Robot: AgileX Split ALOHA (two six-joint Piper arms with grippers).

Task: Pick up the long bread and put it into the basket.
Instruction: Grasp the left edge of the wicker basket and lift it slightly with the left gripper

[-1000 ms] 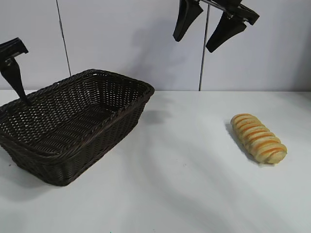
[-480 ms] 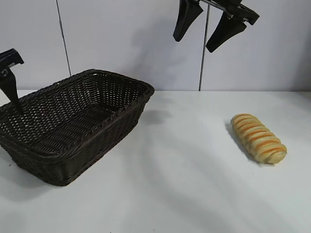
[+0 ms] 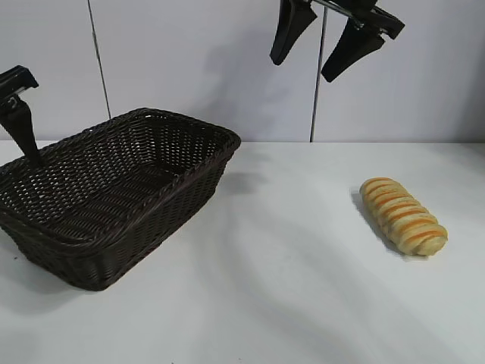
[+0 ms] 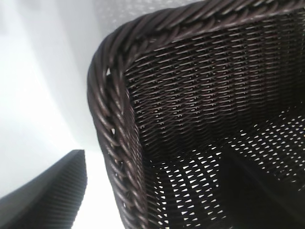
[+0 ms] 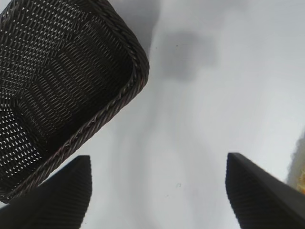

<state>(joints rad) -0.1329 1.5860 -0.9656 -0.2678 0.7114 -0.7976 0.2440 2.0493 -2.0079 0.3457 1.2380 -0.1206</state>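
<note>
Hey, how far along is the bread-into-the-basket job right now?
Nothing looks done yet. The long bread lies on the table, well apart from the basket, which holds nothing. In hand: the right gripper hangs open high above the table, between the two; the left gripper sits by the basket's far-left rim. Left: descend, grasp the bread, carry it over, release.

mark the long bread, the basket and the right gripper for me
long bread (image 3: 402, 215): exterior view, middle of its ridged top.
basket (image 3: 203, 168): exterior view, braided rim on its right side.
right gripper (image 3: 319, 54): exterior view, gap between its open fingertips, high above the table.
</note>
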